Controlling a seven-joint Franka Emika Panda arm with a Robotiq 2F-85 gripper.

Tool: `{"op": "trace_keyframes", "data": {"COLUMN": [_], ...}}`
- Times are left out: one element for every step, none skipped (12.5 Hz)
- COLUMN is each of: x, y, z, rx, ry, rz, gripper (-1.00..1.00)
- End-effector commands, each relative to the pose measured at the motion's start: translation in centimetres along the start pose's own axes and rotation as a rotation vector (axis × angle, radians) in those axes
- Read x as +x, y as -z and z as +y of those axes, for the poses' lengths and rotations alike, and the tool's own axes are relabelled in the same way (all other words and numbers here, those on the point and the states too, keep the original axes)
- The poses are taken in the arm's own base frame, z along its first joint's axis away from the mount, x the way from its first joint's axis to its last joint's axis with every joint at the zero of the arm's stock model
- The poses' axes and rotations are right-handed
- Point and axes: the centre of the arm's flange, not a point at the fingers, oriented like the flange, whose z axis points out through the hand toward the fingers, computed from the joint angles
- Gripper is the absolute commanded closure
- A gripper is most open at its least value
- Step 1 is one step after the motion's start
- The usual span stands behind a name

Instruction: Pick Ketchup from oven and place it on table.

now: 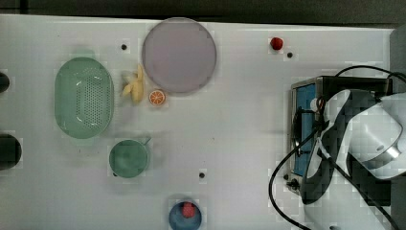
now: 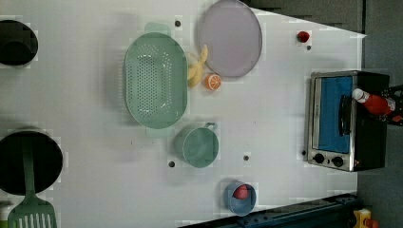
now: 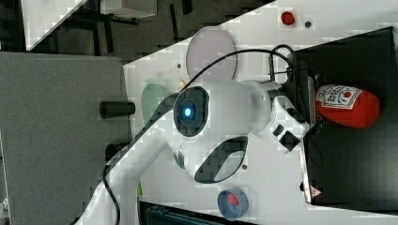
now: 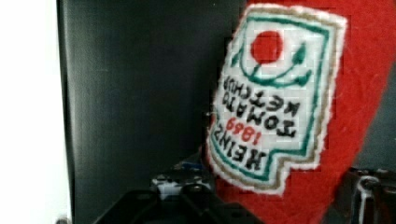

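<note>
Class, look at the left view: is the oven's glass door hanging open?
No. The oven has its blue glass door closed flat against the silver frame, and the Ketchup lies on top.

Red Ketchup [image 3: 349,107] bottle with a white, green-edged label; black oven [image 2: 349,119] with silver frame and blue glass door; white tabletop [image 1: 239,143]; mint perforated colander [image 2: 155,80]; lilac plate [image 1: 179,54]; yellow banana [image 1: 135,85]; green cup [image 1: 129,158].

The oven [image 1: 330,129] is seen from overhead in top, left [image 2: 347,118] and right views, and closest by the wrist camera
</note>
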Motion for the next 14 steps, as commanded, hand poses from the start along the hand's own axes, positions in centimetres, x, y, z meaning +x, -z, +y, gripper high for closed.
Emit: {"op": "trace_keyframes", "data": {"x": [3.2,3.2,2.9,2.5,2.2,1.6,0.9,-0.1,-1.6,-3.8,-6.6,-9.7,-12.9,-15.9], "y": [3.5,4.9,6.7,8.8,11.0,13.1,15.0,17.0,18.9,20.7,22.4,23.7,24.8,25.8], "z": [1.1,0.9,0.5,0.3,0.2,0.0,-0.1,-0.3,-0.7,-1.4,-2.0,-2.4,-2.5,-2.3], "rx": [0.058,0.069,0.079,0.086,0.094,0.098,0.084,0.061,0.042,0.048,0.062,0.062,0.051,0.029], "ry": [-0.061,-0.055,-0.047,-0.036,-0.026,-0.008,0.026,0.074,0.137,0.190,0.240,0.293,0.350,0.404], "rz": [0.021,0.019,0.005,-0.008,-0.023,-0.033,-0.022,0.006,0.031,0.028,0.008,-0.019,-0.050,-0.081], "gripper": [-0.27,-0.27,-0.27,-0.27,-0.27,-0.27,-0.27,-0.27,-0.27,-0.27,-0.27,-0.27,-0.27,-0.27]}}
